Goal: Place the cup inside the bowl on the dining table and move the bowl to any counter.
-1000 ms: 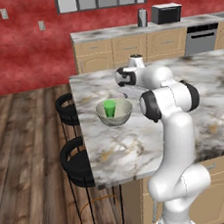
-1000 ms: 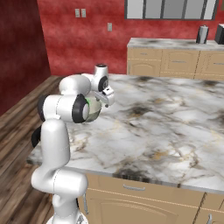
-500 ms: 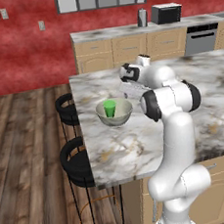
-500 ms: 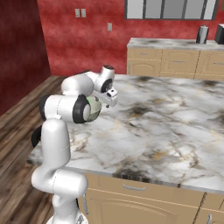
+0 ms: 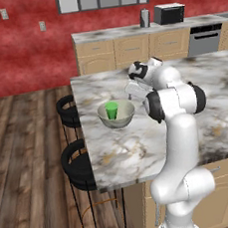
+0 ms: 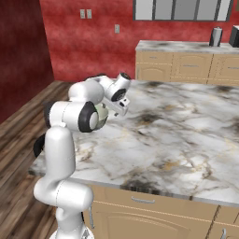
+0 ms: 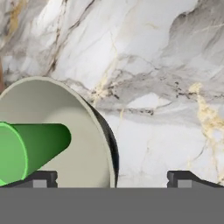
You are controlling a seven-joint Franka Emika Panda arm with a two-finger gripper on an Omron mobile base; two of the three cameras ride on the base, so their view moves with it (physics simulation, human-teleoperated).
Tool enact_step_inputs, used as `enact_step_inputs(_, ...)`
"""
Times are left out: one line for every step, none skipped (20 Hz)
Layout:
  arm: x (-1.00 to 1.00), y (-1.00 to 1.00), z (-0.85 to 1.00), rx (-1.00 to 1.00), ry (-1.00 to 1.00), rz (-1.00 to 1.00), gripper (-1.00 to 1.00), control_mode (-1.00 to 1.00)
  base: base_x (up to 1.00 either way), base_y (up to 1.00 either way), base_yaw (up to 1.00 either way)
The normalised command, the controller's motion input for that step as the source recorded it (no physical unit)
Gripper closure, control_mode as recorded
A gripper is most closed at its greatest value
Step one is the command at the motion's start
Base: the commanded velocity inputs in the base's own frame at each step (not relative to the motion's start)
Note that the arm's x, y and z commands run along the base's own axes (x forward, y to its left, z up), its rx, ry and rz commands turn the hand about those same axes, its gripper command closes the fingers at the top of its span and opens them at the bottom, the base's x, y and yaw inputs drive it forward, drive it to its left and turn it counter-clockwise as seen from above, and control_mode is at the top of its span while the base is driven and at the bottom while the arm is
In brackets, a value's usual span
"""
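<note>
1. Standing upright inside the bowl [image 5: 116, 115], the cup [image 5: 111, 109] shows bright green against the pale inner wall
2. The bowl rests on the marble surface [image 5: 140, 148] of the dining table, near the edge above two black stools [image 5: 68, 111]
3. The claw [image 5: 135, 89] hangs just beside the bowl's right rim, spread wide and gripping nothing
4. From the hand view, the bowl's rim [image 7: 103, 131] sits between the two fingertips [image 7: 181, 178], with the cup [image 7: 30, 151] at the left
5. A wood-fronted counter [image 5: 126, 32] stands behind, well apart
</note>
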Motion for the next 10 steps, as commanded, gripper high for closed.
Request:
enact_step_inputs(0.0,0.0,0.0,0.06,0.0,0.15,-1.0,-1.0,0.0,0.0,0.0)
enact_step_inputs(0.0,0.0,0.0,0.06,0.0,0.15,-1.0,-1.0,0.0,0.0,0.0)
enact_step_inputs(0.0,0.0,0.0,0.05,0.0,0.14,-1.0,-1.0,0.0,0.0,0.0)
enact_step_inputs(0.0,0.0,0.0,0.04,0.0,0.14,-1.0,-1.0,0.0,0.0,0.0)
enact_step_inputs(0.0,0.0,0.0,0.03,0.0,0.13,-1.0,-1.0,0.0,0.0,0.0)
enact_step_inputs(0.0,0.03,0.0,0.01,0.0,0.12,-1.0,-1.0,0.0,0.0,0.0)
enact_step_inputs(0.0,0.07,0.0,0.0,0.0,0.12,-1.0,-1.0,0.0,0.0,0.0)
enact_step_inputs(0.0,0.13,0.0,0.0,0.0,0.11,-1.0,-1.0,0.0,0.0,0.0)
enact_step_inputs(0.0,0.15,-0.04,0.0,0.0,0.11,-1.0,-1.0,0.0,0.0,0.0)
enact_step_inputs(0.0,0.16,-0.05,0.0,0.0,0.11,-1.0,-1.0,0.0,0.0,0.0)
